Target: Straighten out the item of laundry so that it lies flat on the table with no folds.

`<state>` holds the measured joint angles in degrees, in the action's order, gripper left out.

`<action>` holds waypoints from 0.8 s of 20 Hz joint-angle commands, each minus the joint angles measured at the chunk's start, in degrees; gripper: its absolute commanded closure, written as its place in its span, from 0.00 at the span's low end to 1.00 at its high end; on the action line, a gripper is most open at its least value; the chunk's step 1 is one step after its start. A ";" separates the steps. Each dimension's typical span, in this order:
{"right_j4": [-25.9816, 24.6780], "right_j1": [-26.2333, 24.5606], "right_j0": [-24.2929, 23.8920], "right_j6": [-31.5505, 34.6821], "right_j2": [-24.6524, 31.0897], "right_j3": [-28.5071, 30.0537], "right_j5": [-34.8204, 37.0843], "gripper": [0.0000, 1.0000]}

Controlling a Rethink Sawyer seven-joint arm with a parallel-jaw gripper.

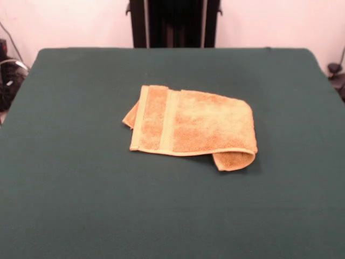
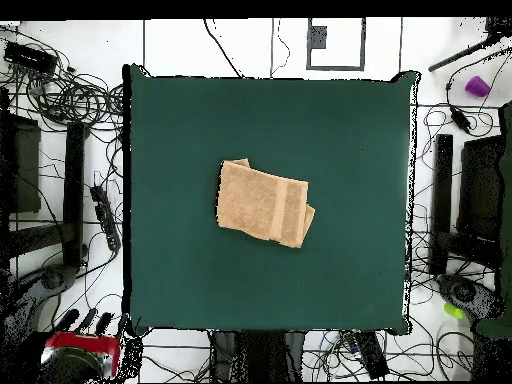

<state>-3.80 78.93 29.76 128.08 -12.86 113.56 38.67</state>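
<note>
The orange-tan terry towel (image 1: 205, 127) lies near the middle of the dark green table (image 1: 64, 172). It is folded over on itself: a lower layer pokes out at its left edge, and its front right corner curls over in a rolled fold (image 1: 234, 159). A woven border band (image 1: 168, 127) runs across it near the left side. In the overhead view the towel (image 2: 255, 200) sits slightly askew at the table's (image 2: 180, 130) centre, with a layer showing past its right edge. No label shows. The gripper appears only in the overhead view.
The robot's black pedestal (image 1: 173, 24) stands behind the table's far edge. In the overhead view a red part of the arm (image 2: 82, 350) sits off the table at bottom left. Cables and stands (image 2: 75, 170) surround the table on the floor.
</note>
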 commanded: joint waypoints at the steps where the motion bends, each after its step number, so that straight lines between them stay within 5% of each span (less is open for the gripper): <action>1: 3.77 -4.10 -6.76 -0.80 3.87 9.16 -6.48 0.00; 4: 9.54 -1.19 -15.78 -13.67 11.95 19.54 -17.77 0.00; 6: 16.17 0.69 -25.35 -19.08 25.51 27.41 -27.12 0.00; 8: 10.81 -2.53 -35.42 -9.53 41.70 29.93 -35.31 0.00; 9: 6.80 -5.05 -36.41 -5.80 43.26 29.08 -37.34 0.00; 11: 1.10 -10.25 -33.05 -2.31 37.89 25.02 -38.94 0.00; 16: -5.14 -19.82 -26.48 1.72 28.03 18.94 -45.97 0.00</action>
<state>-4.34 69.53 0.69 126.94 8.51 127.38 -4.98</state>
